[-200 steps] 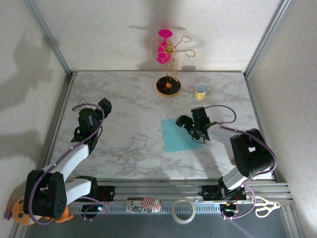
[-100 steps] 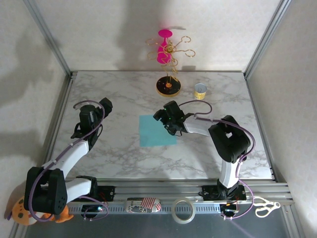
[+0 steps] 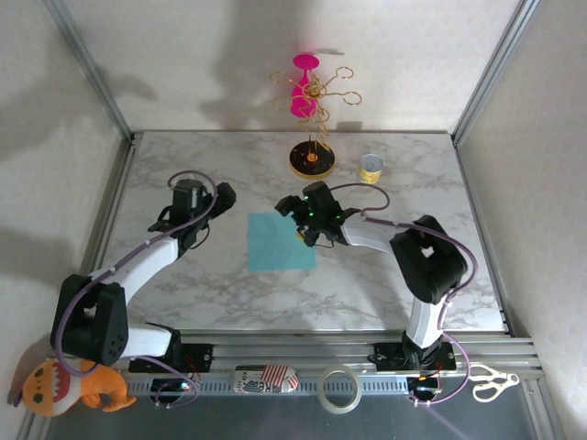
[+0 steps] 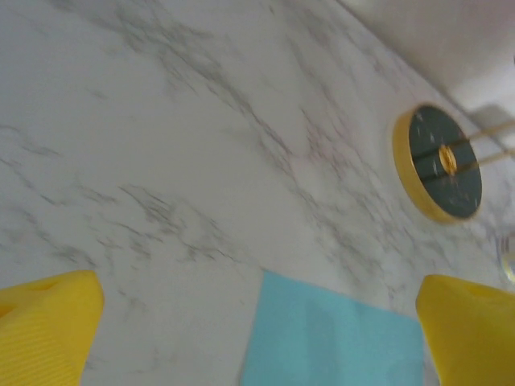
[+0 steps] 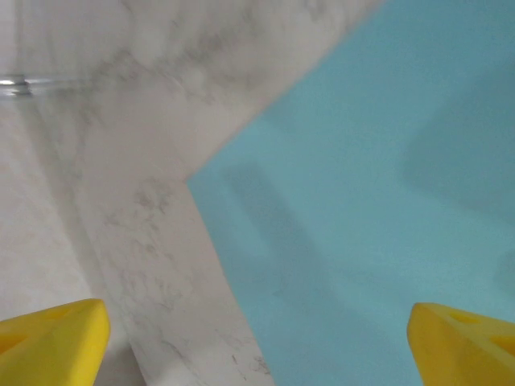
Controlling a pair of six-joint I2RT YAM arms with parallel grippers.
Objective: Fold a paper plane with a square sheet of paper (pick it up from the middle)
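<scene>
On the marble table [image 3: 183, 302], near its middle, the square sheet of paper [image 3: 280, 243] lies flat and unfolded, with its edges roughly in line with the table's edges. Being square, it has no long axis to line up with. The right gripper [image 3: 299, 226] is the nearer one. It hangs over the sheet's far right corner, and in its wrist view the teal paper [image 5: 386, 161] spreads beneath and to the right, so the middle lies a little toward the near left of those fingers. Its yellow fingers [image 5: 52, 338] are spread wide and hold nothing; whether they touch the paper cannot be told. The left gripper [image 3: 223, 196] sits beside the sheet's far left corner, clear of it. Its wrist view shows the paper [image 4: 338, 346] low between its widely parted, empty fingertips [image 4: 48, 322], with the round black-and-yellow stand base [image 4: 438, 161] farther off. A pick from the middle likely needs the right gripper moved inward from the corner.
</scene>
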